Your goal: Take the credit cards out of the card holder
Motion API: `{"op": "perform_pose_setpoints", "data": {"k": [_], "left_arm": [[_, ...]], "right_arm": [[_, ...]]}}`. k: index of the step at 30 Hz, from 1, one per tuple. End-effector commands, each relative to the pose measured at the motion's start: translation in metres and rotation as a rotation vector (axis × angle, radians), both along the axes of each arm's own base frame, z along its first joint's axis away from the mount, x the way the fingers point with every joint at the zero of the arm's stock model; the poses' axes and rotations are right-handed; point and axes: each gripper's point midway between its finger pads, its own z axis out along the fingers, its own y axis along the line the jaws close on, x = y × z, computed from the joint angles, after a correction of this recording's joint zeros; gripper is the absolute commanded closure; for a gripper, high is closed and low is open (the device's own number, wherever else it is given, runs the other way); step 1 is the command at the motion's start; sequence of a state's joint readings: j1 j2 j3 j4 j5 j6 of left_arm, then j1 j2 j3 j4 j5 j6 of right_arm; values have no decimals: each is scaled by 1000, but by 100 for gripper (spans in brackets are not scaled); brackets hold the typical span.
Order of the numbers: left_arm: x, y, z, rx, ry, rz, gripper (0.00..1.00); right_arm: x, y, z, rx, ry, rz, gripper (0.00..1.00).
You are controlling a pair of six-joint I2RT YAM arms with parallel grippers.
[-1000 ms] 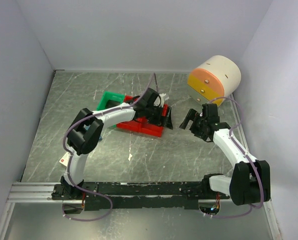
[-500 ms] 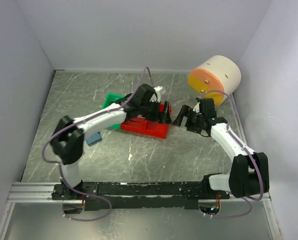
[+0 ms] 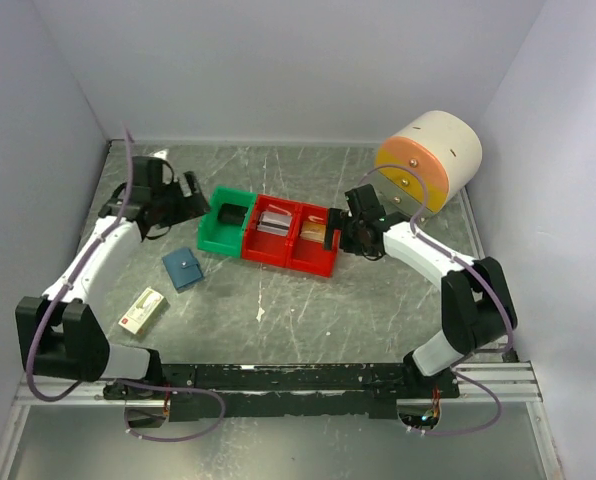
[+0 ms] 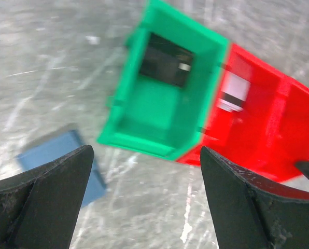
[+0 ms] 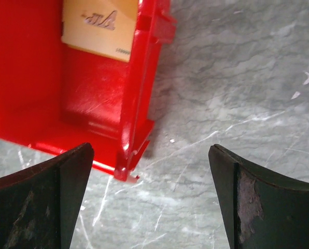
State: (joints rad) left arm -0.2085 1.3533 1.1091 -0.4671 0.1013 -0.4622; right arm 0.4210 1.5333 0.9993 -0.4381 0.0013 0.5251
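The card holder (image 3: pixel 183 268), a shut slate-blue wallet, lies flat on the table in front of the green bin (image 3: pixel 210 240); in the left wrist view the card holder (image 4: pixel 53 155) is blurred at the lower left. A dark grey credit card (image 3: pixel 230 213) (image 4: pixel 165 65) lies in the green bin. A pale card (image 3: pixel 271 222) (image 4: pixel 232 93) sits in the middle red bin and a tan card (image 5: pixel 100 26) in the right red bin (image 3: pixel 323 262). My left gripper (image 3: pixel 196 195) (image 4: pixel 144 153) hovers open, left of the green bin. My right gripper (image 3: pixel 336 232) (image 5: pixel 150 150) is open at the right red bin's end.
A cream-and-red small box (image 3: pixel 141 310) lies near the front left. A cream drum with an orange face (image 3: pixel 428 160) stands at the back right. Grey walls close in the table on three sides. The rail with the arm bases (image 3: pixel 278 378) runs along the near edge.
My left arm has swung from over the red bins out to the far left, uncovering the bins, the wallet and the small box. My right gripper has moved left to the red bin.
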Motion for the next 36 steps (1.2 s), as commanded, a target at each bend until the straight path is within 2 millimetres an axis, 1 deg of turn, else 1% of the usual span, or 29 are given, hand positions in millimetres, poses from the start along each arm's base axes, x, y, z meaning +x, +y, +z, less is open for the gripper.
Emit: {"op": "perform_pose_setpoints", "data": {"k": [1, 3, 4, 8, 11, 14, 17, 20, 26, 27, 29, 31, 34, 36], "left_arm": [[0, 43, -29, -7, 108, 38, 5], [7, 47, -39, -48, 140, 33, 5], [11, 44, -42, -74, 147, 12, 5], [16, 20, -52, -184, 162, -102, 4], [11, 3, -59, -272, 173, -171, 5], [3, -4, -69, -313, 195, -196, 5], [-6, -12, -72, -357, 207, -225, 5], [-13, -18, -77, -372, 217, -235, 5], [-22, -36, -77, -366, 244, -277, 4], [-22, -35, -76, -347, 243, -264, 5], [-20, -22, -78, -281, 239, -191, 5], [-17, -2, -79, -188, 237, -83, 4], [-12, 40, -76, -28, 226, 123, 5], [-8, 64, -72, 25, 218, 220, 5]], "right_arm": [[9, -20, -7, -138, 3, -51, 4], [10, -25, -11, -174, 9, -56, 4], [11, -29, -12, -196, 12, -59, 3], [15, -42, -16, -276, 12, -46, 2], [20, -46, -17, -295, 12, -30, 2], [27, -52, -19, -301, 5, -17, 1], [36, -57, -19, -291, 4, 2, 1], [47, -62, -18, -289, -5, 23, 1], [64, -69, -14, -268, -7, 29, 2], [65, -68, -14, -265, -5, 34, 2], [65, -65, -10, -251, -7, 48, 2], [65, -60, -1, -225, -29, 61, 2], [65, -53, 15, -183, -72, 84, 1], [65, -51, 26, -163, -98, 87, 1]]}}
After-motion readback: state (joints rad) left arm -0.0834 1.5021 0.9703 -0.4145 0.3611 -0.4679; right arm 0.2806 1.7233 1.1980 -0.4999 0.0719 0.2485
